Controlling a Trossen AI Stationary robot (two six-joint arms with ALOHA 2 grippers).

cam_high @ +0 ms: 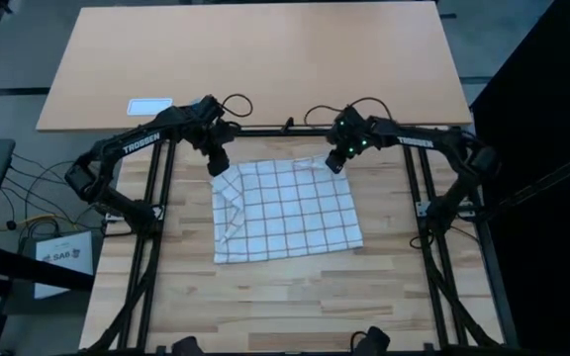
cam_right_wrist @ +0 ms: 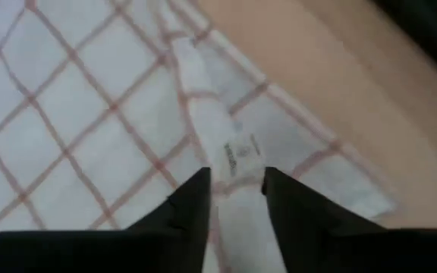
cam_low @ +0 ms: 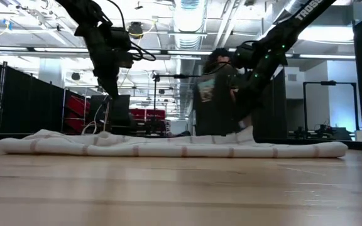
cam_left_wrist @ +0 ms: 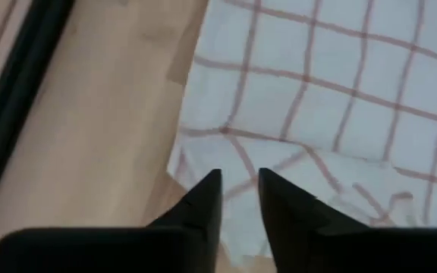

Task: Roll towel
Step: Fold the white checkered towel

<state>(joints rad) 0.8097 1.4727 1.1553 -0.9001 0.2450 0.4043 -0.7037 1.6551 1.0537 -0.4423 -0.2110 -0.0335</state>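
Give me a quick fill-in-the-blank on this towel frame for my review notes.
1. The towel has a pattern of reddish-brown ____ lines.
2. The left gripper and right gripper hover over the towel's two ____ corners.
3. The towel lies on a ____ table.

Missing words: check (grid); far; wooden

A pale wooden plank counter (cam_high: 265, 297) carries a white, roughly square cloth towel with thin reddish-brown check lines (cam_high: 285, 210), lying mostly flat near its middle, one side edge rumpled and folded over.
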